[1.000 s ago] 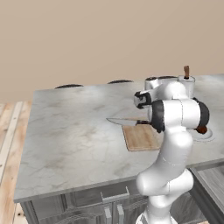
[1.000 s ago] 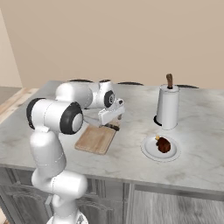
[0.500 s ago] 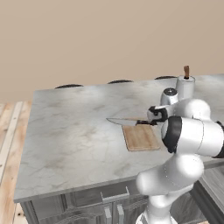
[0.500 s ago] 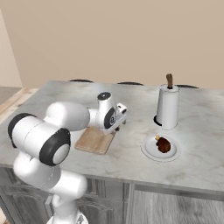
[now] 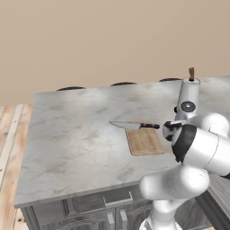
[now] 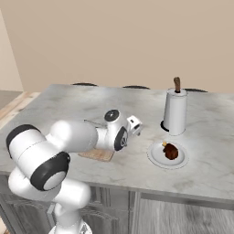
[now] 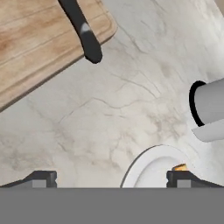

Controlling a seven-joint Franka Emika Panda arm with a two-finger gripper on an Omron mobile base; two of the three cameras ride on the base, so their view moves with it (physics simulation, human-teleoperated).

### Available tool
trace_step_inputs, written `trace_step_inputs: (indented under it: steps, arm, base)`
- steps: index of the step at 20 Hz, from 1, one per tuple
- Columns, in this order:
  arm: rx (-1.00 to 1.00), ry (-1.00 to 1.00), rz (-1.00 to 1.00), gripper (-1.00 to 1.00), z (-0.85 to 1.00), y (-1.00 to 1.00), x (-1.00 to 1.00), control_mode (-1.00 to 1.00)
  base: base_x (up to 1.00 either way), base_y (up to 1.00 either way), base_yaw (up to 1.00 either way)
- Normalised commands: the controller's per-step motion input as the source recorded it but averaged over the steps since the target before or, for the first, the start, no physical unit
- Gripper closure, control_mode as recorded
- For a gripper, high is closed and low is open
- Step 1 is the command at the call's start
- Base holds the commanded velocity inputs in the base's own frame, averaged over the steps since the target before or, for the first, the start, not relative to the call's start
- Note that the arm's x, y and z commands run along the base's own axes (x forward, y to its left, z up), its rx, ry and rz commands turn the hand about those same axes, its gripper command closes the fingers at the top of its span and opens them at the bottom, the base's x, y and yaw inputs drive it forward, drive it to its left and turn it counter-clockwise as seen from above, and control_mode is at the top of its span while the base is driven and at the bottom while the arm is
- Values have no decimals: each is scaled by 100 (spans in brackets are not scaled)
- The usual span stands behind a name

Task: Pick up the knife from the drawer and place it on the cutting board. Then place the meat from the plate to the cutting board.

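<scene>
The jaws stand wide apart and empty above the marble worktop. Just ahead, the plate carries the meat: likely a small, soft, slippery lump, best pinched across its thick middle. Behind them the knife lies on the cutting board.

The knife lies flat across the far edge of the light-brown cutting board, its black handle on the board and its silver blade jutting over the worktop. The dark reddish-brown meat sits on the round white plate near the worktop's front edge.
</scene>
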Motion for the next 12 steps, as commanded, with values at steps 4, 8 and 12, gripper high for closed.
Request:
trace_step_inputs:
  steps: [4,8,12]
  arm:
    - [0,-11,-12,-100,6,-48,-5,-100]
    - [1,-12,-8,-100,12,-43,-1,-100]
    - [2,-14,-4,-100,21,-43,-4,-100]
  base:
    - [0,0,0]
    - [0,0,0]
    - [0,0,0]
